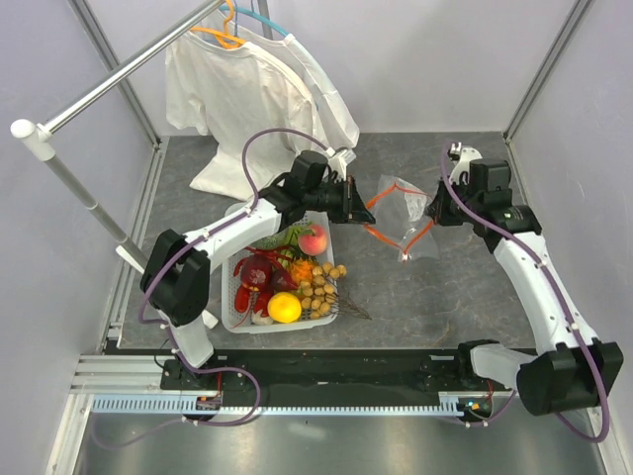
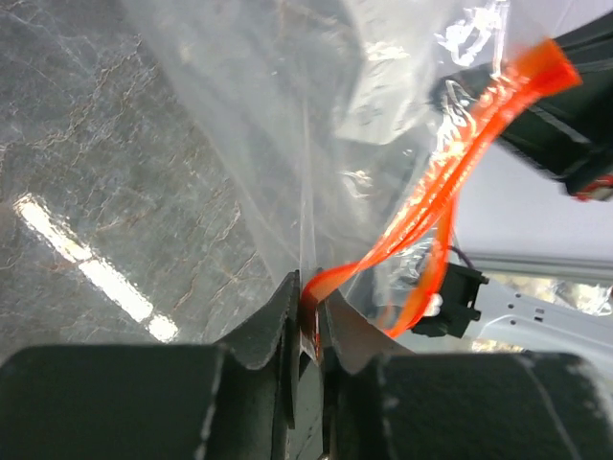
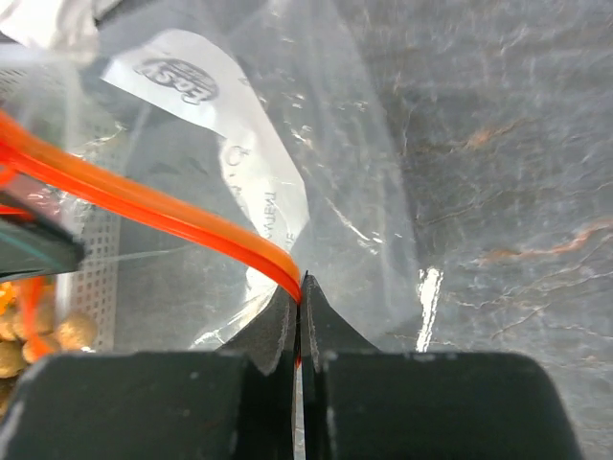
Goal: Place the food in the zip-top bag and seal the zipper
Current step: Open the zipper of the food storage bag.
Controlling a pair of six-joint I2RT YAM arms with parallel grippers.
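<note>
The clear zip-top bag (image 1: 404,210) hangs in the air between my two grippers, right of the white basket (image 1: 237,315). Its red-orange zipper (image 1: 401,237) is pulled open in a diamond with a small white tip at the bottom. My left gripper (image 1: 364,203) is shut on the zipper's left side (image 2: 313,292). My right gripper (image 1: 433,213) is shut on the zipper's right side (image 3: 287,278). The food sits in the basket: a pink-red peach (image 1: 314,239), a dark red piece (image 1: 255,274), a yellow lemon (image 1: 285,308) and small brown pieces (image 1: 318,287). No melon shows.
A white T-shirt (image 1: 247,94) hangs from a metal rail (image 1: 119,84) at the back left. The grey floor (image 1: 425,297) runs between the side walls. Dark twigs (image 1: 354,309) lie beside the basket's right side.
</note>
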